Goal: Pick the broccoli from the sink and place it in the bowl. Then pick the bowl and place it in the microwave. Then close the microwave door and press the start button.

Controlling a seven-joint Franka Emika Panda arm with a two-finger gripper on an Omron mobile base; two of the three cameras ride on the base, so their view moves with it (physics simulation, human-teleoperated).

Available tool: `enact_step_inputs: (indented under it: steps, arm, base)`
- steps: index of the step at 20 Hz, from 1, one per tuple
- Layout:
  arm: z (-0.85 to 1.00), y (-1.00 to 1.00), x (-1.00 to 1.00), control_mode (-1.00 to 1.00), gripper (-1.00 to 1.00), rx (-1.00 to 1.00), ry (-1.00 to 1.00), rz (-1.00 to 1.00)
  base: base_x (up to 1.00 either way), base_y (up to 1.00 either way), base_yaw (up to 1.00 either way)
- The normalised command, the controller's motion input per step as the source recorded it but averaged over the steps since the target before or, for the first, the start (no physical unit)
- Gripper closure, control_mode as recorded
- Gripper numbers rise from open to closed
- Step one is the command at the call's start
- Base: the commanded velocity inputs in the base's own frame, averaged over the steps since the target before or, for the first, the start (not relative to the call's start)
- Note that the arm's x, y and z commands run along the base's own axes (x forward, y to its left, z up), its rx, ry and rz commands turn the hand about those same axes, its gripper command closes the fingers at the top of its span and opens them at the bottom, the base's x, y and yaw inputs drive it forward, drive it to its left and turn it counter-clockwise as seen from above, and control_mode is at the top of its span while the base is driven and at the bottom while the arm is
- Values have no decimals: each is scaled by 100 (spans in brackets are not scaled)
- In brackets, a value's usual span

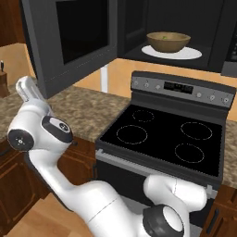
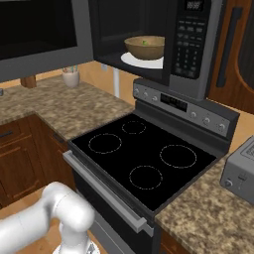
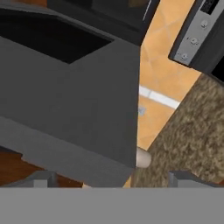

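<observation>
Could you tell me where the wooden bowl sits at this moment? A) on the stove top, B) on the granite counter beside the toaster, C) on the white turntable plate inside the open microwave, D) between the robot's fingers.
C: the bowl rests on the white turntable plate inside the microwave, whose door stands open, with a bit of green broccoli in it.

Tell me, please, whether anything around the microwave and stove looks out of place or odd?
Nothing looks spilled or damaged. The microwave door hangs wide open over the counter, with the bowl already sitting upright on the turntable plate inside.
</observation>
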Motion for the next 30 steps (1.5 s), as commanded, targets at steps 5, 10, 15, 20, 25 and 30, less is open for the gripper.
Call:
enact_step_inputs:
  steps: [5, 10, 15, 20, 25, 30]
  arm:
    - [-26, 67, -6, -100, -100, 6, -8, -4]
    - [-24, 20, 68, -100, -100, 5, -4, -8]
    - [-59, 58, 69, -100, -100, 3, 0, -4]
    - [-2, -22, 15, -100, -100, 6, -13, -1]
    - [6, -97, -2, -100, -100, 20, -24, -2]
    - [1, -99, -11, -100, -100, 21, -30, -2]
  base:
    - [0, 0, 0]
    - [0, 0, 0]
    - [0, 0, 0]
    - [0, 0, 0]
    - [0, 0, 0]
    - [0, 0, 0]
